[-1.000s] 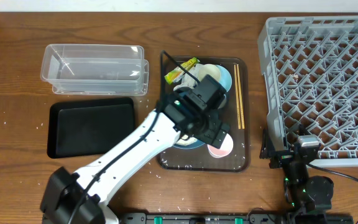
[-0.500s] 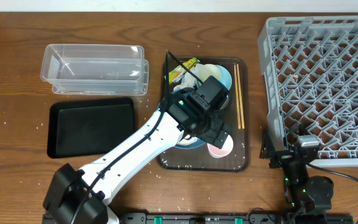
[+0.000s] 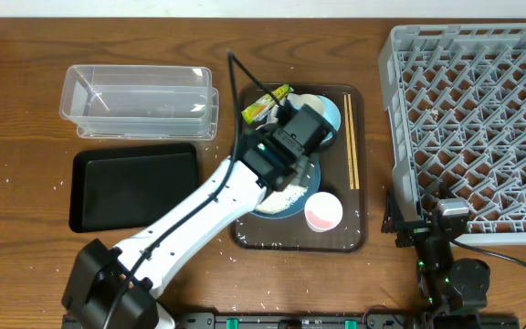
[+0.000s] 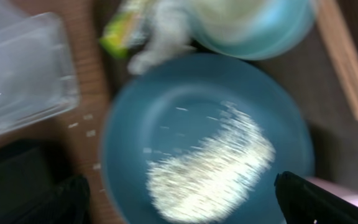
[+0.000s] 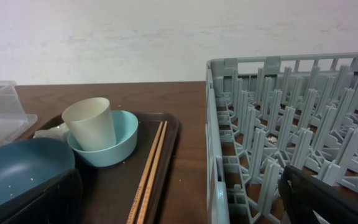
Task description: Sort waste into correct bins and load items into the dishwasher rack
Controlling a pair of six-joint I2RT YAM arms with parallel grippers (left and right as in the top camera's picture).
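Observation:
My left gripper (image 4: 180, 208) hangs open over the dark-blue bowl (image 4: 166, 124), with nothing between its fingers (image 4: 58, 200). A heap of rice (image 4: 213, 165) lies in that bowl. Behind it are the light-blue bowl (image 3: 329, 113) with the white cup (image 3: 309, 104) inside, a blurred white tissue (image 4: 157, 43) and the yellow-green wrapper (image 3: 268, 101). The pink cup (image 3: 322, 212) stands upright at the brown tray's front right. Two chopsticks (image 3: 351, 142) lie along its right side. My right gripper (image 5: 182, 211) is open and low beside the grey rack (image 3: 478, 119).
The brown serving tray (image 3: 354, 239) holds all the dishes. Left of it are the clear tub (image 3: 140, 100) and, nearer the front, the black tray (image 3: 135, 187). Stray rice grains dot the table near the tray's front edge. The rack's near wall (image 5: 219, 180) rises close to my right gripper.
My left gripper has moved off the pink cup towards the back of the tray and now sits over the dark-blue bowl. The pink cup is uncovered. The right arm has not moved.

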